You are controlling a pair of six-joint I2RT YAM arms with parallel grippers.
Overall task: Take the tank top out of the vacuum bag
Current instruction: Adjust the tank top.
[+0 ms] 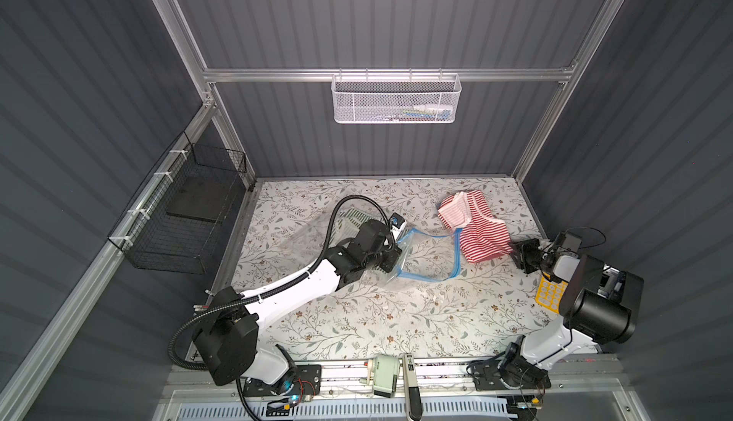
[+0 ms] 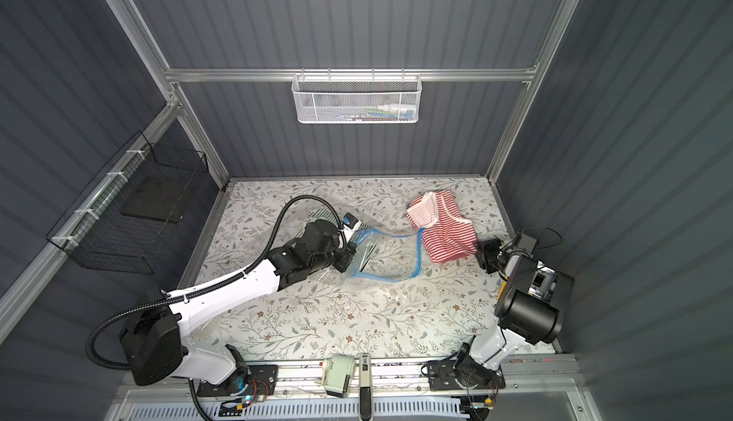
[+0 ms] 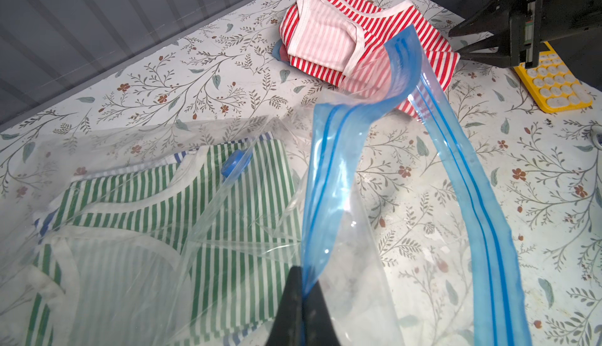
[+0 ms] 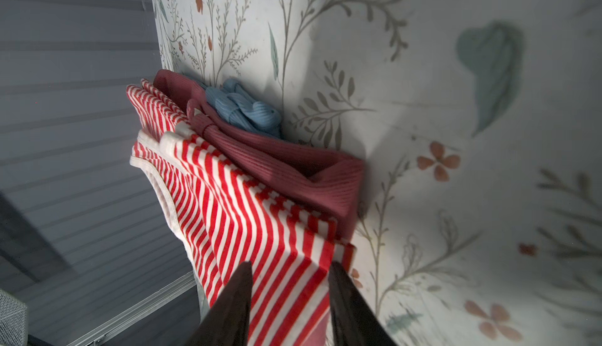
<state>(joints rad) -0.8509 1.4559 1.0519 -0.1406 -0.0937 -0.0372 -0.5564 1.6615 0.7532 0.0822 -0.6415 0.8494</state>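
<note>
Your left gripper (image 3: 303, 282) is clamped tight on the vacuum bag (image 3: 329, 246), right at its blue zip strip (image 3: 345, 152). Beyond the tips the mouth gapes, clear and crinkled. Further in, a green-striped tank top (image 3: 228, 230) lies inside, with the round blue valve cap (image 3: 235, 166) over it. Your right gripper (image 4: 290, 276) stands part open, gripping nothing. Just past its tips a red-striped tank top (image 4: 247, 197) lies folded on the table (image 4: 423, 100), outside the bag, over a dark red garment (image 4: 293, 171) and a blue garment (image 4: 241, 109).

Vacuum bag (image 3: 345, 263): clear, blue zip strip (image 3: 482, 204), blue valve cap (image 3: 233, 166). Green-white striped tank top (image 3: 234, 230). Red-white striped tank top (image 3: 374, 21). Bench (image 1: 377, 320): white, grey-green leaves, brown flowers.
</note>
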